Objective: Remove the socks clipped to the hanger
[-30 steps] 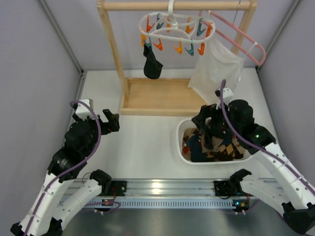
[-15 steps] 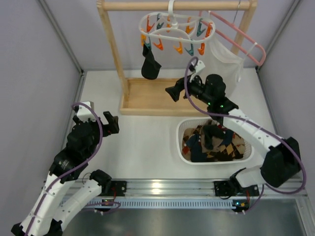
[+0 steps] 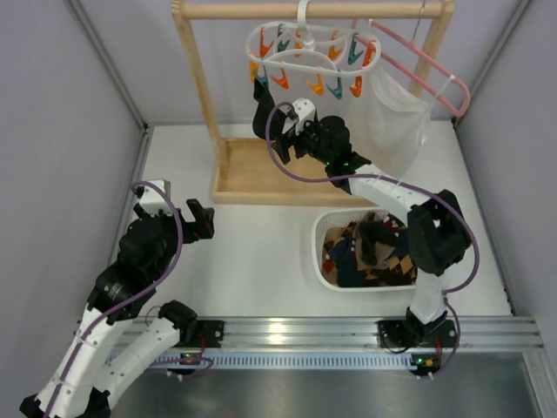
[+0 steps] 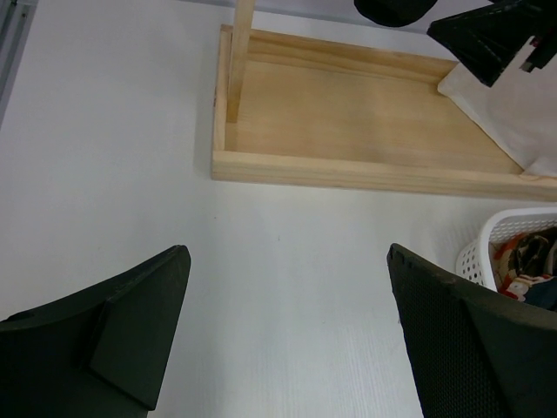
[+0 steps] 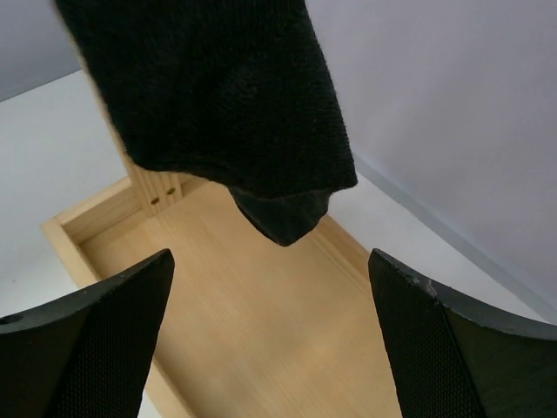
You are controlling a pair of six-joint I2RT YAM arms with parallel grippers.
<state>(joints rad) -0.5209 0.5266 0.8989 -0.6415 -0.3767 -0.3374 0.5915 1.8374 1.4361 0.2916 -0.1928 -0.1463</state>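
The white ring hanger (image 3: 305,48) with orange and teal clips hangs from the wooden rack's top bar. One black sock (image 3: 263,109) dangles from a clip on its left side. My right gripper (image 3: 278,139) is right beside the sock's lower end. In the right wrist view the sock (image 5: 209,96) fills the top, its toe just above the gap of my right gripper (image 5: 270,340), which is open and touches nothing. My left gripper (image 3: 198,222) hovers high over the table, left of the rack, open and empty (image 4: 287,331).
The wooden rack (image 3: 200,87) stands on a tray-like base (image 4: 348,122). A white mesh bag (image 3: 383,122) and a pink hanger (image 3: 426,70) hang at the right. A white basket (image 3: 318,252) of several socks sits front right, under my right arm.
My right arm has swung up from over the basket, leftward across the rack base, to the hanging black sock. The left arm has barely moved.
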